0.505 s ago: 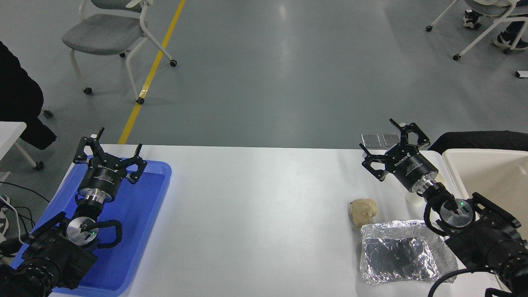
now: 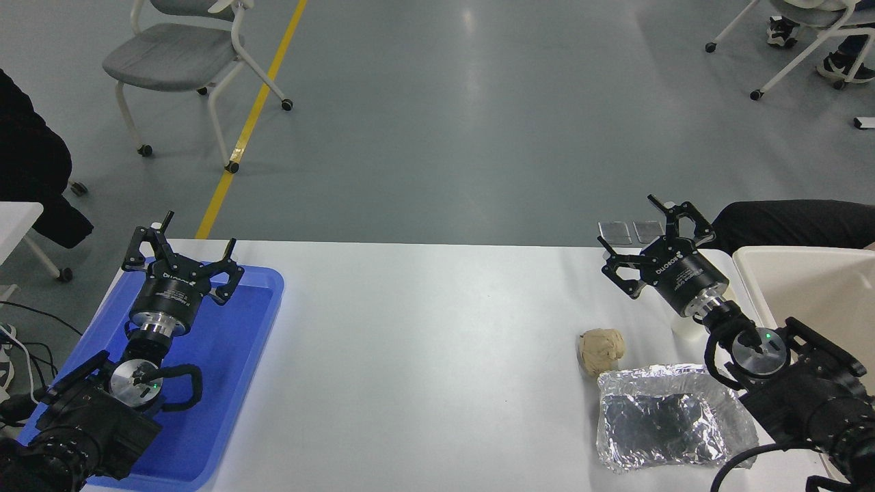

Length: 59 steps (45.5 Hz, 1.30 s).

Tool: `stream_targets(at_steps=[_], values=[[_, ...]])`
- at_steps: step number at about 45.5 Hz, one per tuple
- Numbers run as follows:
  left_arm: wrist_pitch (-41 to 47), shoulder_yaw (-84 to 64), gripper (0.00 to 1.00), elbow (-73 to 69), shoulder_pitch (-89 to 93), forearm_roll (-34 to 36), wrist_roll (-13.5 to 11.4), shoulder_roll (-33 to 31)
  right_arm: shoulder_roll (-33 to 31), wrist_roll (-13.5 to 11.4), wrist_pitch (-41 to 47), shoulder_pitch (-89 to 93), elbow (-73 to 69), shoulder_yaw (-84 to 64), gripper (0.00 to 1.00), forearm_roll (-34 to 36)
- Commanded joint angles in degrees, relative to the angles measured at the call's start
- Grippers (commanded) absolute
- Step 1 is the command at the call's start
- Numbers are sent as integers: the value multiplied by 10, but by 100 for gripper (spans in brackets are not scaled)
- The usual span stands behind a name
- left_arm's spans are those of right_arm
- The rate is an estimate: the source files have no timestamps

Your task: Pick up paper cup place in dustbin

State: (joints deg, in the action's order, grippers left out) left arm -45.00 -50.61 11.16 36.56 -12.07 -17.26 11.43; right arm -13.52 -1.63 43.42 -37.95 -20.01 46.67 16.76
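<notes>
The paper cup point(image 2: 684, 327) stands on the white table near the right edge. Only a small white part shows, because my right wrist hides the rest. My right gripper point(image 2: 626, 221) is open and empty, hovering above and just beyond the cup, with its fingers pointing toward the table's far edge. The dustbin point(image 2: 813, 290) is a large cream-white bin at the right edge, just right of the gripper. My left gripper point(image 2: 200, 229) is open and parked over the blue tray at the lower left.
A crumpled tan paper ball point(image 2: 601, 350) lies left of the cup. A crinkled silver foil tray point(image 2: 666, 424) sits in front of it. A blue plastic tray point(image 2: 225, 355) is at the left. A person's dark sleeve point(image 2: 793, 222) rests behind the bin.
My right gripper has hardly moved, still open. The dark sleeve behind the bin has moved a little. The left arm has not moved.
</notes>
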Motion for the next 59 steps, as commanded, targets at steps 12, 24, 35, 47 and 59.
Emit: stream_targets(at_steps=[12,24,35,47,59], values=[[0,0,100,0,0,0,0,0,-5,0,-1,-12,0,0,100,-18],[0,0,100,0,0,0,-1,0,-28,-2,-1,-17,-17,-4,100,-52],[0,0,100,0,0,-1,0,0,-181,-4,-21,-48,-164,-72,100,-152],[0,0,100,0,0,0,0,0,-382,-6,-25,-134,-366,-237,100,-246],[0,0,100,0,1,0,0,-1,-490,-40,-16,-376,-528,-470,100,-444]])
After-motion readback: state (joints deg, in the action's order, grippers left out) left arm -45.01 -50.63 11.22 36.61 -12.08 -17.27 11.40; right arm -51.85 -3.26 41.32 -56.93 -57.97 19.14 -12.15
